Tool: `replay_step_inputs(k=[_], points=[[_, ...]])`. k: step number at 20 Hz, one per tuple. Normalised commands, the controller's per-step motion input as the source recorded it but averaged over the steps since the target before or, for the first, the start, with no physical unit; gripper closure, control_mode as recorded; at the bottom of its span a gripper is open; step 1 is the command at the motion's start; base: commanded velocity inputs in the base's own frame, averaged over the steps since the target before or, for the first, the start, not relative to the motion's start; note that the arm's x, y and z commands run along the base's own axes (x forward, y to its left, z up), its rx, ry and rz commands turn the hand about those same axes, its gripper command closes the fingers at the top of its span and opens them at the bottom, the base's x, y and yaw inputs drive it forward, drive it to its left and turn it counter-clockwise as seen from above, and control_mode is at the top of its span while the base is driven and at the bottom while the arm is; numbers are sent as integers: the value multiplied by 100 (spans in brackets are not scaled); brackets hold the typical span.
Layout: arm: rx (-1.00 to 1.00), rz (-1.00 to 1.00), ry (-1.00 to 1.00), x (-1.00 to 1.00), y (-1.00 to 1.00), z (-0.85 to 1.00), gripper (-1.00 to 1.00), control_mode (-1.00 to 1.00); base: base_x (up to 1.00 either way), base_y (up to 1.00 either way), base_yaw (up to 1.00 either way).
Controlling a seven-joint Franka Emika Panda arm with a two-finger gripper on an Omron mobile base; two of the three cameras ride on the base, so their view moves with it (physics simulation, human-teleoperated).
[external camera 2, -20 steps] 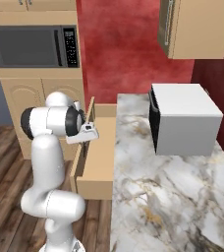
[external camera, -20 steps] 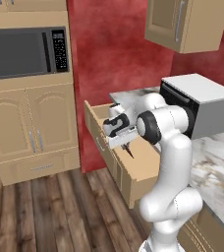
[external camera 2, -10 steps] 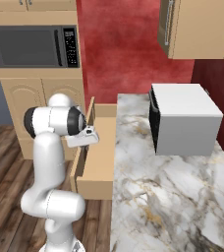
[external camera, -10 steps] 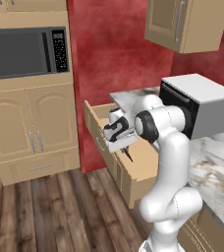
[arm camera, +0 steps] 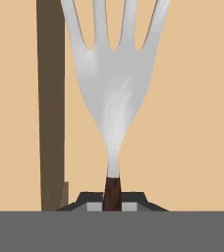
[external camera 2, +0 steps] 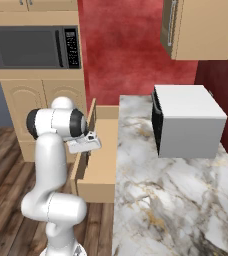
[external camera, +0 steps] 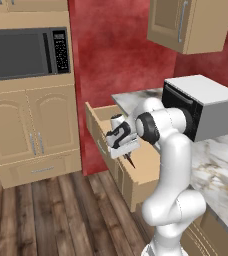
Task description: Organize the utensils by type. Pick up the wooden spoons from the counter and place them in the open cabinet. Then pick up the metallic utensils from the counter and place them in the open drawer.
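- The gripper (external camera: 130, 159) hangs over the open drawer (external camera: 145, 161), above its flat tan bottom, close to the front panel.
- In the hand view the gripper (arm camera: 112, 203) is clamped on a fork (arm camera: 115, 83) by its dark brown handle, which sits between the two fingertips (arm camera: 92, 205).
- The fork's silver head and four tines point away from the hand, over the drawer's bare wooden floor (arm camera: 192, 113); a darker brown strip of wood (arm camera: 51, 98) runs along the left of that view.
- In the left base view a thin dark sliver (external camera: 131, 161) pokes down from the hand toward the drawer bottom; whether it touches the wood cannot be told.
- From the right base view the drawer (external camera 2: 102, 165) juts out from the marble counter's (external camera 2: 156, 200) left edge, and the hand (external camera 2: 84, 144) sits at the drawer's left wall.
- A boxy white and black oven (external camera 2: 186, 120) stands on the counter toward its back edge, well apart from the drawer.
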Motion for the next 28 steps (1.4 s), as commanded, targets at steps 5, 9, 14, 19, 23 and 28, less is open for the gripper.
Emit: replay_step_inputs(k=[5,9,14,19,23,28], points=[[0,0,0,0,0,-21,100,-100,0,0,0],[0,0,0,0,1,-25,100,-100,0,0,0],[3,0,0,0,16,-27,100,-100,0,0,0],[3,0,0,0,32,-32,100,-100,0,0,0],[1,0,0,0,37,-30,100,-100,0,0,0],[0,0,0,0,41,-32,100,-100,0,0,0]])
